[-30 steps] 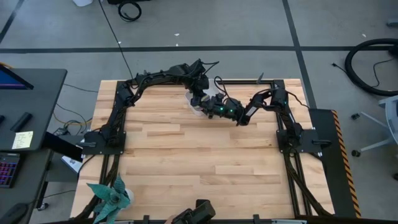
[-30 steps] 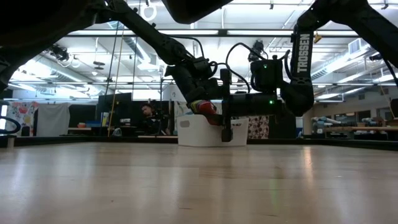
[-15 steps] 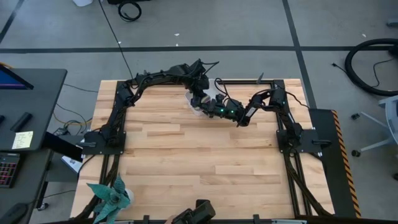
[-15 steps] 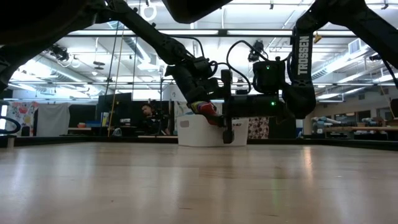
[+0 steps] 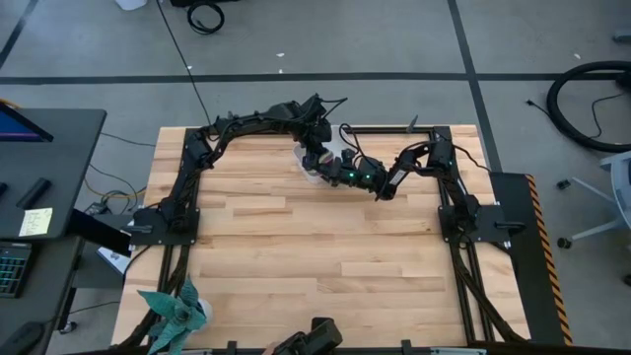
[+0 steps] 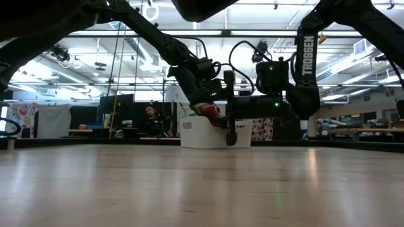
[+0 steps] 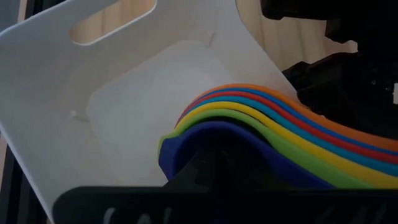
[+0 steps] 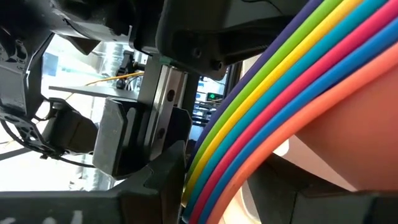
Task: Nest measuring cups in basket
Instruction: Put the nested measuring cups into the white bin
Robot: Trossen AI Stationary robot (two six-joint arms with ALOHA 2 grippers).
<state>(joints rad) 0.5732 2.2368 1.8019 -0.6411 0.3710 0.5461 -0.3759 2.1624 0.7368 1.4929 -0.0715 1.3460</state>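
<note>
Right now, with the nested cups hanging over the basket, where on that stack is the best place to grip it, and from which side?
Probably the fanned handles, pinched across their flat faces from the handle side. The bowls are round and nested with nothing flat to clamp, while the stack hangs over the basket whose wall crowds the bowl end.

Over the last second the right hand (image 5: 342, 170) (image 5: 313, 168) turned slightly but stayed in place at the basket near the tabletop's far edge. Nothing else visibly moved.
</note>
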